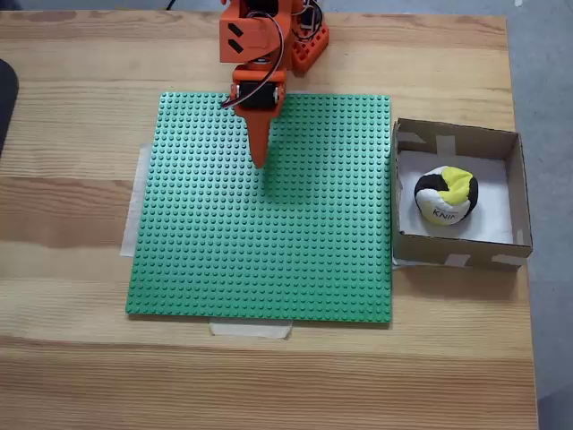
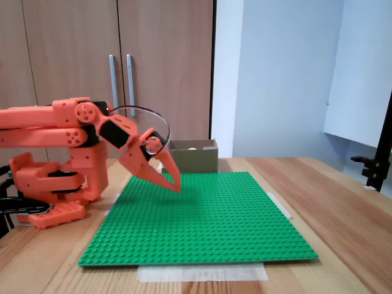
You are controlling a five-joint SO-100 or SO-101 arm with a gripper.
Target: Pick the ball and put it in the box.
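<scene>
The ball (image 1: 445,195), yellow, black and white with black lettering, lies inside the box (image 1: 516,184) at the right of the table in a fixed view. From the side, just the top of the ball (image 2: 192,147) peeks above the wall of the box (image 2: 195,158). My orange gripper (image 1: 260,161) hangs over the far part of the green baseplate (image 1: 269,251), well left of the box. Its fingers are together with nothing between them. Seen from the side, the gripper (image 2: 176,185) points down at the baseplate (image 2: 208,220), just above it.
The arm's orange base (image 1: 304,45) stands at the table's far edge. Pale tape strips (image 1: 251,329) hold the baseplate to the wooden table. Wooden cabinet doors (image 2: 122,73) stand behind the table. A black stand (image 2: 376,165) rises at the right.
</scene>
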